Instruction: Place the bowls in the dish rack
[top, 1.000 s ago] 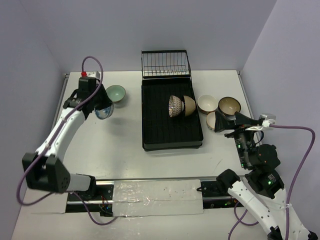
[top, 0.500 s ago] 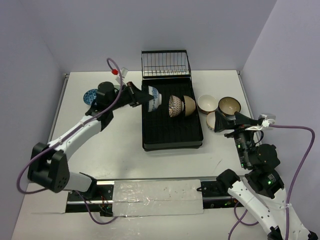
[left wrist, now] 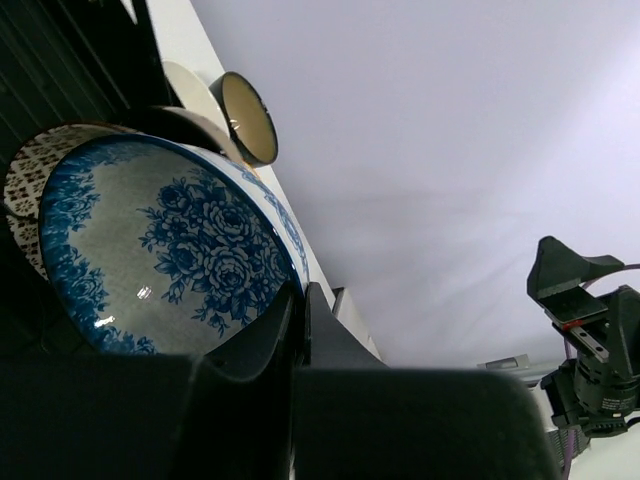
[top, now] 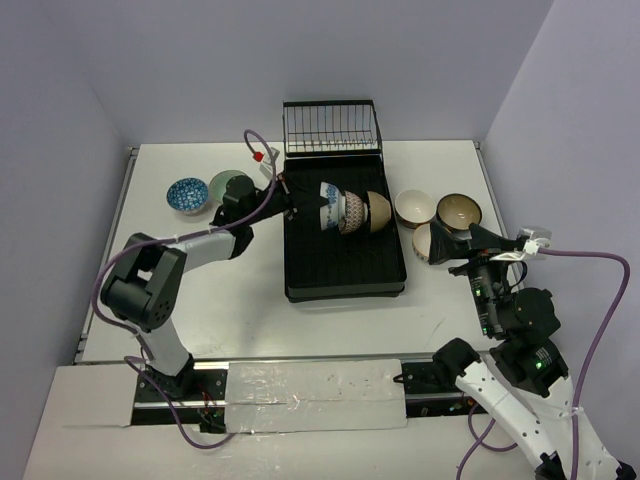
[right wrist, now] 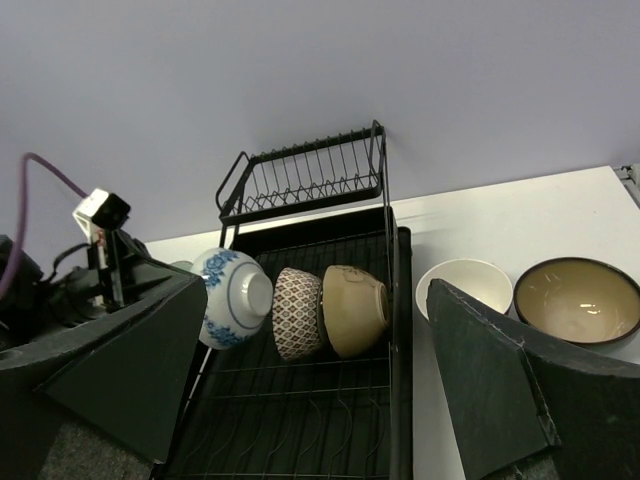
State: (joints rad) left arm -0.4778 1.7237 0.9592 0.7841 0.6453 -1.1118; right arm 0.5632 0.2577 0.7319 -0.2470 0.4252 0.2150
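Glossy glazed ceramic bowls (left wrist: pixel 170 250); matt black dish rack (top: pixel 345 268).

White table (top: pixel 250 270): dish rack (top: pixel 345 275), two bowls (top: pixel 187 195) left, three right.

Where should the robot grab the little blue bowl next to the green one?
By the rim of the small blue patterned ceramic bowl, from straight above. It sits upright, mouth up, so one finger slips inside and one outside. Avoid the pale green ceramic bowl's side.

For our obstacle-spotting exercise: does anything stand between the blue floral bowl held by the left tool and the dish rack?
Nothing visible does. The blue floral bowl, pinched at its rim by the left tool, is over the dish rack, close beside the patterned bowl standing on edge there.
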